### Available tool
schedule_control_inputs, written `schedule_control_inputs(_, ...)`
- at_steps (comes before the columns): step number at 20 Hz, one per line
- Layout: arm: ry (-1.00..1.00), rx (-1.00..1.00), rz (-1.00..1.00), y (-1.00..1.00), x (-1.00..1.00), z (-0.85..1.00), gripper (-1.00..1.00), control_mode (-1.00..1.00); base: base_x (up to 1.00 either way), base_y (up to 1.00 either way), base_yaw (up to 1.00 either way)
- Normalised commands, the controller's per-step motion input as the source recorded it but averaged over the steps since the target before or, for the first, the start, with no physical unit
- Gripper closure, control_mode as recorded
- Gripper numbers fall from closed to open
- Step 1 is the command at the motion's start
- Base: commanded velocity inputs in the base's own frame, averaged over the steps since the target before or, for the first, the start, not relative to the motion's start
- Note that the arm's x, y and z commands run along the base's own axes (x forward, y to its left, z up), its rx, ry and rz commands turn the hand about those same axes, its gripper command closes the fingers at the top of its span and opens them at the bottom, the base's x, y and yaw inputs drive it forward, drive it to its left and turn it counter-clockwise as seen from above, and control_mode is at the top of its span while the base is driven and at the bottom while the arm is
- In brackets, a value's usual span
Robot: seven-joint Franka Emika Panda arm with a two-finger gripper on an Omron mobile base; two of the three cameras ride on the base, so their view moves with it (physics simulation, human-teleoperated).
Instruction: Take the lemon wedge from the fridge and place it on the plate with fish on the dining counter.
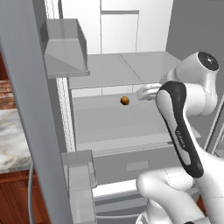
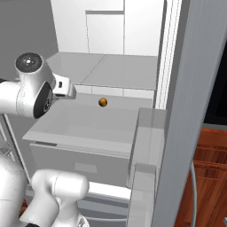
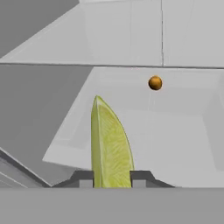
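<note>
Sitting alone on a grey shelf (image 1: 109,120) of the open fridge (image 1: 118,30) is an orange-brown ball (image 1: 124,100). Grasping the lemon wedge (image 3: 110,148), the hand (image 3: 112,178) holds it lengthwise, tip pointing away from the fingers.

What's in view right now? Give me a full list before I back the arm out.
lemon wedge: one, yellow-green, clamped between the fingers, held over the shelf
ball: one, orange-brown, on the grey fridge shelf, behind the wedge
fridge: one, grey outside and white inside, doors open
door bins: grey, on the open doors, upper and lower
marble counter: white-grey top on red-brown wood, left of the fridge
arm: one, white with dark joints, reaching into the fridge
fingers: two, dark, shut on the wedge
</note>
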Motion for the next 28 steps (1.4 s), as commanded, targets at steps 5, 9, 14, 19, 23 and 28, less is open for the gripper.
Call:
schedule_control_inputs(5,0.00,0.00,0.00,0.16,-1.00,-0.09,1.00,-1.00,0.00,0.00,0.00)
schedule_control_inputs(9,0.00,0.00,0.00,0.04,-0.25,-0.05,1.00,1.00,-0.75,0.11,0.00)
schedule_control_inputs(14,0.00,0.00,0.00,0.00,0.00,0.00,1.00,1.00,-1.00,0.15,0.02)
schedule_control_inputs(19,0.00,0.00,0.00,0.00,0.00,0.00,1.00,1.00,-1.00,0.02,0.35)
schedule_control_inputs(23,0.00,0.00,0.00,0.00,0.00,0.00,1.00,1.00,-1.00,0.00,0.51)
schedule_control_inputs(28,0.00,0.00,0.00,0.00,0.00,0.00,1.00,1.00,-1.00,0.00,0.57)
